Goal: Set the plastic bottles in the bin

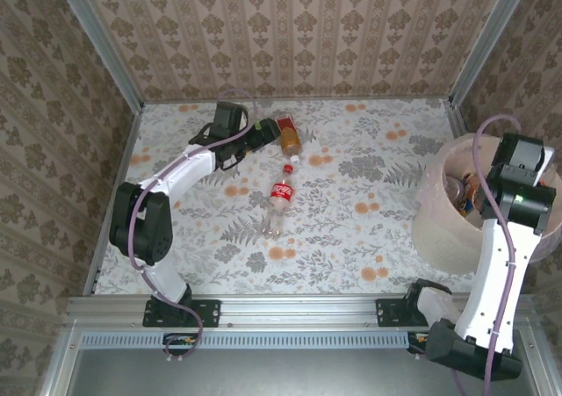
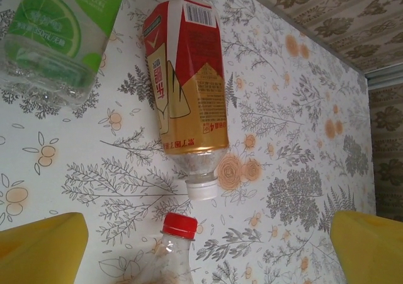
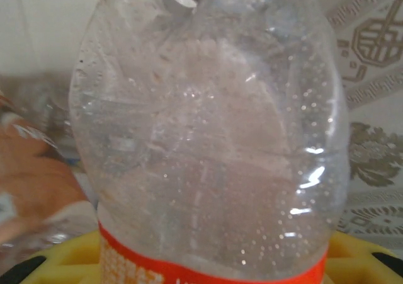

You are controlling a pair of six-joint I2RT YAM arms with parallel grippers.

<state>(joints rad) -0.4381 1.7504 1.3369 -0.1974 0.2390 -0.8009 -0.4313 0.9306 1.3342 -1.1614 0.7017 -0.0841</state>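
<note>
Left gripper (image 1: 262,133): upper centre-left of the top view, low over the floral desk (image 1: 378,194). Jaws spread as wide as they go, nothing held. In its wrist view the two yellow fingers (image 2: 41,249) sit in the bottom corners, far apart.

Left wrist view, upper left: green-labelled bottle (image 2: 53,29) lying on the desk, partly cut off by the frame edge. Just right of it is the red-and-gold-labelled bottle (image 2: 189,82), also lying down, its white cap pointing toward the bottom of the frame. Below that cap, with a small gap, is the red cap of the Coca-Cola bottle (image 2: 173,246), bottom centre, in the space between the fingers. Neither finger touches a bottle.

Top view, centre: the Coca-Cola bottle lies flat on the desk, cap toward the top of the frame, well apart from the bin.

Bin (image 1: 435,216): right side of the top view, upright on the desk. Several bottles are visible inside, too small to tell apart.

Right gripper (image 1: 475,194): over the bin's opening, closed on a clear bottle with an orange band (image 3: 208,139). In the right wrist view that bottle is dented and beaded with droplets, with the yellow gripper body along the bottom edge.
</note>
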